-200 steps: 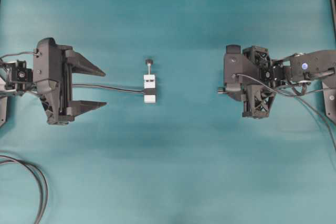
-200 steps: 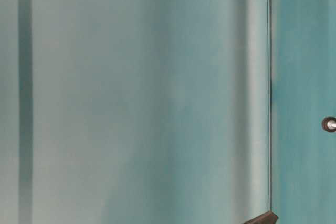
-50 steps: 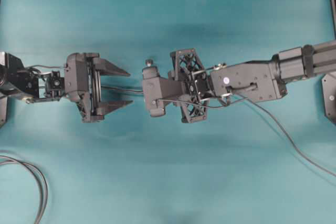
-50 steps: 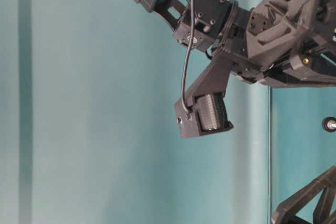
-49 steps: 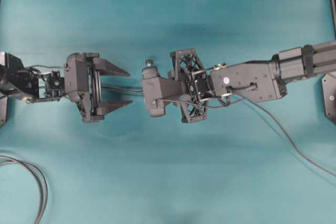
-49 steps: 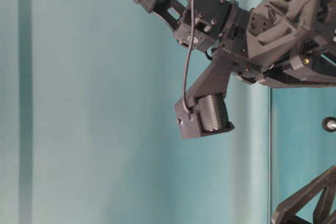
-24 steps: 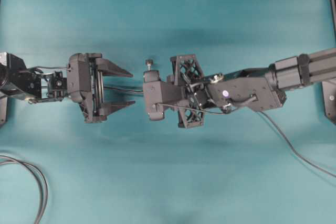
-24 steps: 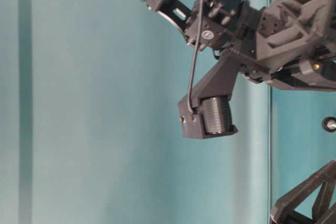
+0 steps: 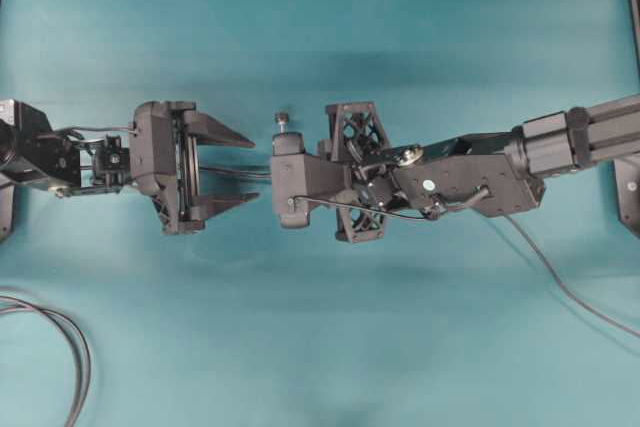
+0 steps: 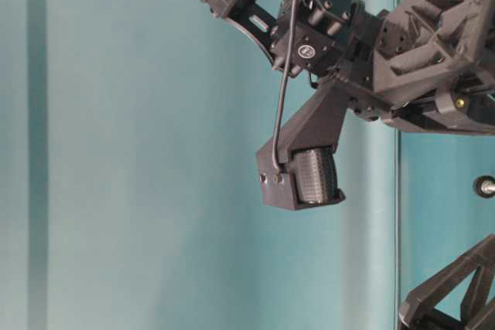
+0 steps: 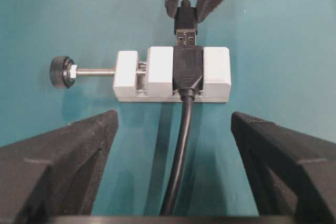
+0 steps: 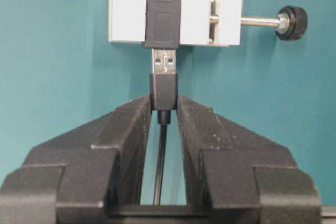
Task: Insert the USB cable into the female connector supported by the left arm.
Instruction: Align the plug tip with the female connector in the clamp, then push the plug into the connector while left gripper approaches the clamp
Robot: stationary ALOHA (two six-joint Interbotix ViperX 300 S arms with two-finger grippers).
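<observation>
In the overhead view, the right gripper (image 12: pixel 164 109) sits just right of the white block. Look at the USB cable (image 12: pixel 164 88): its slim black plug is pinched between the right gripper's 2 dark fingers (image 12: pixel 128 129), metal tip pointing straight at the female connector (image 12: pixel 163 19). The tip meets the connector's mouth, yet most of the metal shell is bare, so the plug is not seated. From the left wrist view the same meeting shows from the other side: the plug (image 11: pixel 187 20) comes down between 2 fingertips onto the connector (image 11: pixel 187 69), which lies clamped in the white block (image 11: pixel 215 74) on the teal table (image 11: pixel 283 35). A screw with a black knob (image 11: pixel 62 72) sticks out of the block's side.

Over on the other side, the left gripper (image 9: pixel 235 171) stands wide open, its 2 wedge fingers (image 9: pixel 222 131) spread either side of the connector's own dark cable (image 9: pixel 232 171) and gripping nothing. Its tips stop short of the block, with a clear gap between. The left arm (image 9: pixel 60 152) reaches in from the left edge.

Down in the lower left corner a loop of thicker dark cable (image 9: pixel 78 367) lies on the table, well apart from the action.
</observation>
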